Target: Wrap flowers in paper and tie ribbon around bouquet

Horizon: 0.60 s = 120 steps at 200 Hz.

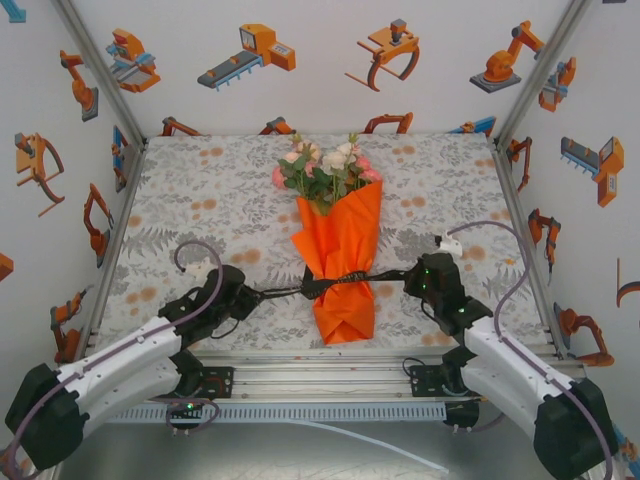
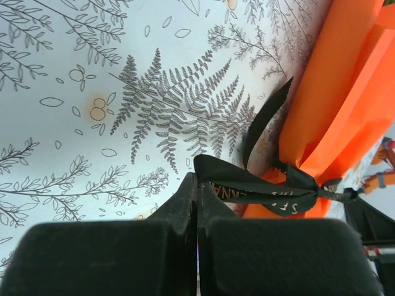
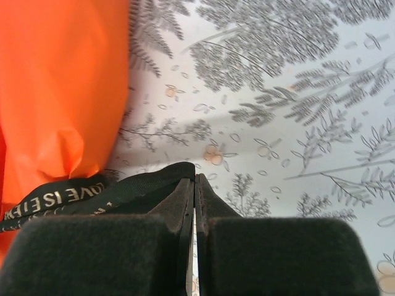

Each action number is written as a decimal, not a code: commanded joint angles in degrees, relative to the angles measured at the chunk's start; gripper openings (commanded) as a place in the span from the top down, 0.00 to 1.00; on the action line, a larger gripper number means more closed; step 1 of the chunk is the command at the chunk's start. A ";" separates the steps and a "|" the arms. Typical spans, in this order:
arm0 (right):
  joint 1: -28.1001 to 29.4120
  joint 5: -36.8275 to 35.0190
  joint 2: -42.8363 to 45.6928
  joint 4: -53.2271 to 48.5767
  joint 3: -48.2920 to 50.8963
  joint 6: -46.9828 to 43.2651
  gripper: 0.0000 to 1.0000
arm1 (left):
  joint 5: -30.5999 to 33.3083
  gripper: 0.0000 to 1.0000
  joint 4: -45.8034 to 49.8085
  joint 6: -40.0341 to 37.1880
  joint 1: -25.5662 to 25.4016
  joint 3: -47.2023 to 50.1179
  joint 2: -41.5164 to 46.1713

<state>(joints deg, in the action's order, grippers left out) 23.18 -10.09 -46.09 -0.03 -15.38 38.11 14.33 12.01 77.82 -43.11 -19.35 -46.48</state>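
On the leaf-print tablecloth (image 1: 200,200), the bouquet (image 1: 340,240) lies at centre, left gripper (image 1: 257,294) and right gripper (image 1: 406,273) each clamped on the ribbon (image 1: 338,283) around its waist; an even, outward pull should cinch it squarely.
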 commanded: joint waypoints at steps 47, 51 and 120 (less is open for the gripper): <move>-3.69 9.31 4.71 0.16 0.58 -0.79 0.71 | 0.05 0.81 1.31 -10.71 4.03 -0.80 -1.64; -3.69 9.93 6.46 -0.71 0.04 -1.16 0.65 | 0.45 0.74 1.73 -12.54 3.98 -1.61 -0.95; -11.49 -3.25 2.86 -8.70 -12.67 -12.87 0.35 | 37.25 0.41 3.79 -49.82 4.61 -13.87 2.49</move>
<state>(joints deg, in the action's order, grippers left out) 16.58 -6.02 -35.18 -7.29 -23.55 32.03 26.81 15.70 46.63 -39.31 -31.55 -42.19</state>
